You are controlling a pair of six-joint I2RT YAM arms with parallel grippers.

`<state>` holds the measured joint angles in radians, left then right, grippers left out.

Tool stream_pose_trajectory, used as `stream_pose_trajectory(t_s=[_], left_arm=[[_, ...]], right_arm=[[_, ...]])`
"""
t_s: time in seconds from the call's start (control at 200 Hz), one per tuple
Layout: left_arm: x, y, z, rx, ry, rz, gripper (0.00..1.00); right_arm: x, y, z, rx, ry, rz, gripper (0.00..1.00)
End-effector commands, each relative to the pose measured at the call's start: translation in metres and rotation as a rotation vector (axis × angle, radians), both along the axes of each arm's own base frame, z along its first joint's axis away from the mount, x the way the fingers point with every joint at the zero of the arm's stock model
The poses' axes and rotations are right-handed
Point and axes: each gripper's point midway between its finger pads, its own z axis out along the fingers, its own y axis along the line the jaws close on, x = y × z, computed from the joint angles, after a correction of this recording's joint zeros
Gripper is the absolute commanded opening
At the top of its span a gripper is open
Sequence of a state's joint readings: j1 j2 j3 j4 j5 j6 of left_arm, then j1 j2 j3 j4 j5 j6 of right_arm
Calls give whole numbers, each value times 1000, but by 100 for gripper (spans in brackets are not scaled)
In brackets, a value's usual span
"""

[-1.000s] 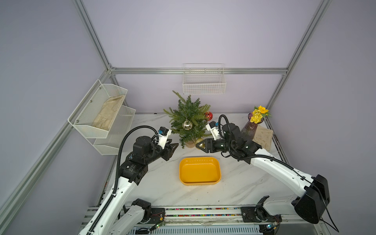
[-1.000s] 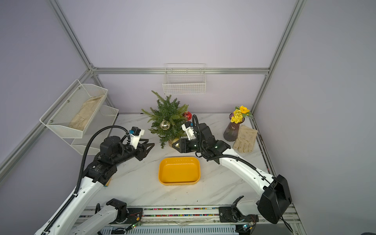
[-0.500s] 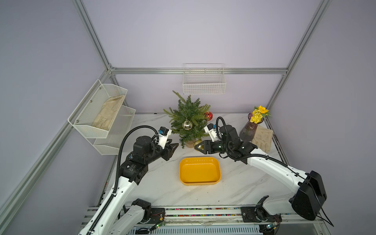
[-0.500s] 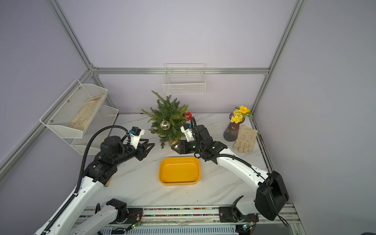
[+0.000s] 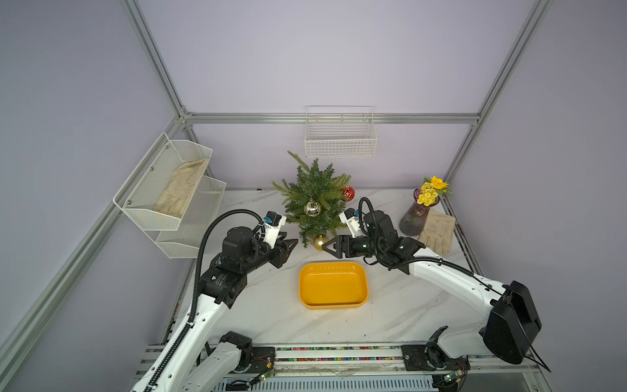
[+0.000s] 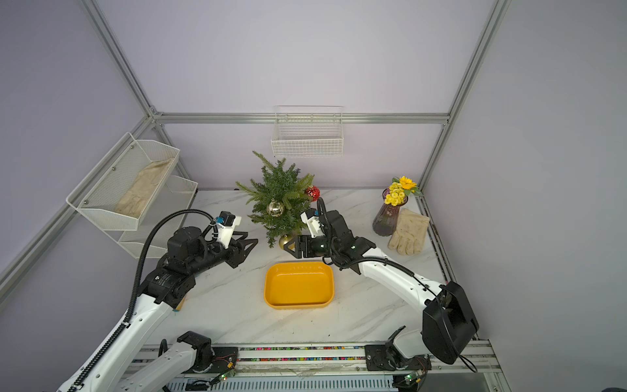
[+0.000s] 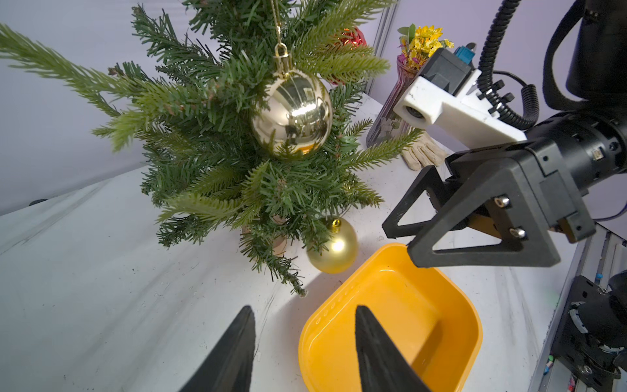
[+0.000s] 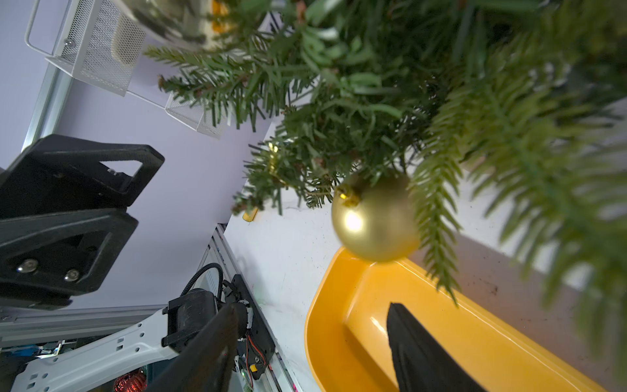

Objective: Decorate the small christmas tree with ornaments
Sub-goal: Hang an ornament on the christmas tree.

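Note:
The small christmas tree [image 5: 314,195] [image 6: 279,197] stands at the back of the marble table. Three ornaments show on it: a red one [image 5: 347,192] at its right side, a shiny mirrored one [image 5: 312,207] [image 7: 291,115] in front, and a matte gold one [image 5: 319,241] [image 7: 334,246] [image 8: 375,220] under the lowest front branch, close to the tabletop. My right gripper [image 5: 325,245] [image 8: 314,312] is open and empty, its tips just right of the matte gold ball. My left gripper [image 5: 293,242] [image 7: 303,315] hovers left of the tree, open and empty.
A yellow tray [image 5: 334,265] lies empty in front of the tree. A purple vase of yellow flowers [image 5: 415,217] and a beige glove [image 5: 437,230] sit at the right. A white mesh rack [image 5: 169,193] and a wire basket [image 5: 340,139] hang on the walls.
My right gripper has opened and let go of the matte gold ornament, which stays under the lowest branch. The left arm has hardly moved.

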<state>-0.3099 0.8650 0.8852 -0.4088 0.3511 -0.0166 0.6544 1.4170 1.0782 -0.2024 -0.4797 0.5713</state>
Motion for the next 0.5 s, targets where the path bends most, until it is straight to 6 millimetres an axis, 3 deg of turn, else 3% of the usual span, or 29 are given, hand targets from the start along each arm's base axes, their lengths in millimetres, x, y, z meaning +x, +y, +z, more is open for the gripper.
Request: stream_pose_trajectory(t_s=[0.0,0.13,0.31,0.345,0.495], left_arm=[[4,2,-11,2,14,28,53],[17,19,-21,-26,60,177,67],[30,40,-41,-66,110,351,89],[32,44,-46,-62,116,379,99],[46,64,-75,-4,146,513,100]], right_arm=[[6,-10,12,4,-43,-57,72],[10,-28,24,-23,-94,-124,73],[25,-73,20,-132,-149,-276,77],[29,-83,16,-158,-154,-306,78],[53,-129,-9,-263,-143,-463,97]])
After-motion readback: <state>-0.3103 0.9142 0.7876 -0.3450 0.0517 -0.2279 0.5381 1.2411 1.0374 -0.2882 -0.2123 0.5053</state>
